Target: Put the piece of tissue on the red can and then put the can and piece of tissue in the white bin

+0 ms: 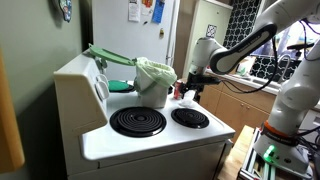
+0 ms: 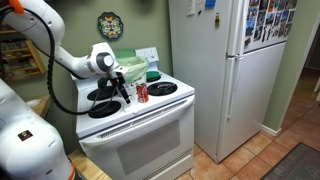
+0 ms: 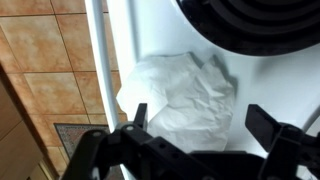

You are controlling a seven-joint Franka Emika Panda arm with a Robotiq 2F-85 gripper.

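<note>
In an exterior view your gripper (image 1: 190, 88) hangs low over the smooth white enamel stove top (image 1: 150, 142), just right of the white bin (image 1: 150, 95). The bin is a round tub with dull grey sides and a crinkled pale greenish bag folded over its rim. Two black coil burners (image 1: 137, 122) lie nearer, and a flat green tray (image 1: 105, 55) sits at the far left. The reddish speck just beside the gripper is probably the red can (image 1: 179, 90), mostly hidden there. In an exterior view from the stove's front, the red can (image 2: 142, 92) stands upright on the near part of the stove top, a small glossy cylinder just right of your gripper (image 2: 122, 90). A tall white fridge (image 2: 225, 70) fills the right. In the wrist view the piece of tissue (image 3: 180, 95) lies on the white top near its edge as a soft, wrinkled white wad. A black ribbed burner (image 3: 250, 25) is beyond it and brown tile floor (image 3: 40, 70) shows at the left. Your black fingers (image 3: 140, 118) are spread wide, one on either side of the tissue, gripping nothing.
</note>
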